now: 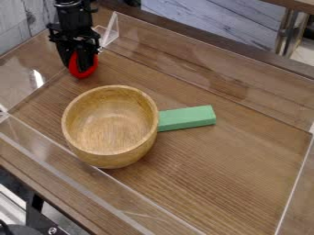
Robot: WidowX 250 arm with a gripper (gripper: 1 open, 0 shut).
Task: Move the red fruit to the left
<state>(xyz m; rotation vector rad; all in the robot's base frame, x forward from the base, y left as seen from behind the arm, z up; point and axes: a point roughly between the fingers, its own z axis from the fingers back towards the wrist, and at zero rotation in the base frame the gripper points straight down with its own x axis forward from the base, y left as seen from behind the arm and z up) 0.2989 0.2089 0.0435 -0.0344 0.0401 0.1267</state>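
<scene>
1 arm only, dark gripper [79,62] at the upper left of the camera view, pointing straight down over the wooden table [233,174]. The red fruit [83,66] sits between the 2 black fingers, low against the tabletop at the far left corner area; whether it rests fully on the wood or hangs just above it, cannot tell. The fingers flank the fruit on both sides and look slightly spread, but the view is too small and dark to say whether they press on the fruit or stand just clear of it, so the claw's state cannot be told. The wooden bowl [110,126] sits near the middle-left of the table, upright, with nothing visible inside it, well apart from the fruit and nearer the camera. A flat green block [186,117] lies just beside the bowl on its right, one end touching or nearly touching the bowl's rim, long side angled slightly up to the right. Clear plastic walls [288,216] run around the table edges, catching glare. Fruit is left of and behind the bowl in this view, close to the left wall.
</scene>
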